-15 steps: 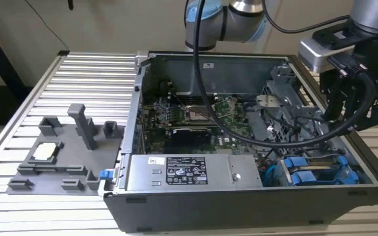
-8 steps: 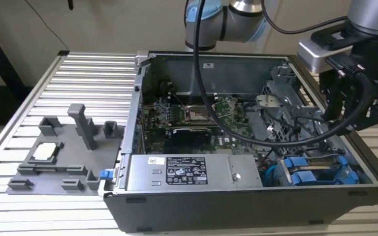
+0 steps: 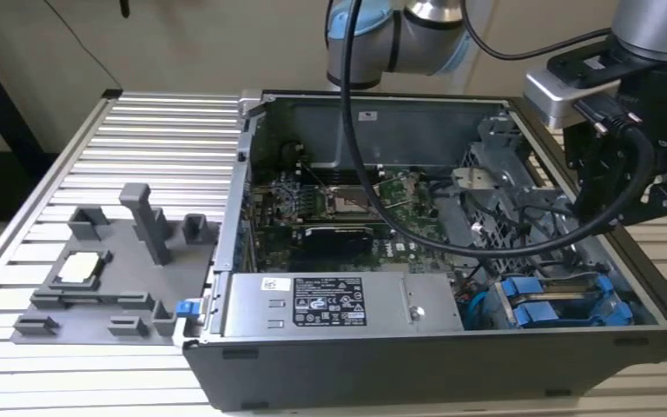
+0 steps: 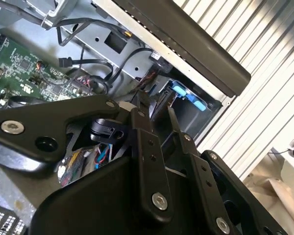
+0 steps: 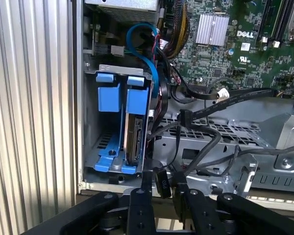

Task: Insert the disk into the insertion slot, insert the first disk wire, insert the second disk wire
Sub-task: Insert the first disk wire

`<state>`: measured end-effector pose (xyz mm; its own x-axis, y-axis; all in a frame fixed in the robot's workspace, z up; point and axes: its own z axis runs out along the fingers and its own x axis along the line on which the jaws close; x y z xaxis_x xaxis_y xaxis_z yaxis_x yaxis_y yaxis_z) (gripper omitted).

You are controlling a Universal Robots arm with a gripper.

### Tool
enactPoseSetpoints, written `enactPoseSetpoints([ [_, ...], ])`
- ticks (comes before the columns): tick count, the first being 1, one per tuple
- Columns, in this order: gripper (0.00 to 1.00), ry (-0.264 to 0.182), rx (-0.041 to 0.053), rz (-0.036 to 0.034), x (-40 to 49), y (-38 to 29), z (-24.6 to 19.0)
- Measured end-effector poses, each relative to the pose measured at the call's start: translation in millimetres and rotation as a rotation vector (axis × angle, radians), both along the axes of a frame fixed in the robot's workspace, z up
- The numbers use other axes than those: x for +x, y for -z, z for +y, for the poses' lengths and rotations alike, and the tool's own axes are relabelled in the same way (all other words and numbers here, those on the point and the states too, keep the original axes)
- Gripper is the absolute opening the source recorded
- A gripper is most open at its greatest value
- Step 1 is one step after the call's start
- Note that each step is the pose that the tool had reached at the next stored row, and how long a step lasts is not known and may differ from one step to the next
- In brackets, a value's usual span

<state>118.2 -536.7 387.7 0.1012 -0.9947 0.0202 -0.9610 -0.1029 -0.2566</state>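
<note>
With the disk [image 5: 134,139] seated in its slot [image 5: 104,141], your gripper [image 5: 160,190] pinches a wire plug [image 5: 161,180]; it likely needs squaring to the disk's socket.

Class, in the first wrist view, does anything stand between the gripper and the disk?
Nothing visibly does. The gripper, shut on a black connector, faces the disk's open end in the insertion slot; black cables run beside that path, not across it.

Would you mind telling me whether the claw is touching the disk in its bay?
Apart. In the exterior view the claw hangs at the case's right rim, behind the bay, with a clear gap to the disk seated in it.
</note>
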Motion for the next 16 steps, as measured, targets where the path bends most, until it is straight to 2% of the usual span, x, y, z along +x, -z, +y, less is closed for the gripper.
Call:
enactPoseSetpoints([
  [4, 0.29, 0.000, -0.0002, -0.0002, 0.0, 0.0, 0.3],
  [5, 0.22, 0.000, -0.0002, -0.0002, 0.0, 0.0, 0.3],
  [7, 0.22, 0.000, -0.0003, -0.0002, 0.0, 0.0, 0.3],
  [8, 0.19, 0.000, -0.0003, -0.0002, 0.0, 0.0, 0.3],
  [16, 0.19, 0.000, -0.0003, -0.0002, 0.0, 0.0, 0.3],
])
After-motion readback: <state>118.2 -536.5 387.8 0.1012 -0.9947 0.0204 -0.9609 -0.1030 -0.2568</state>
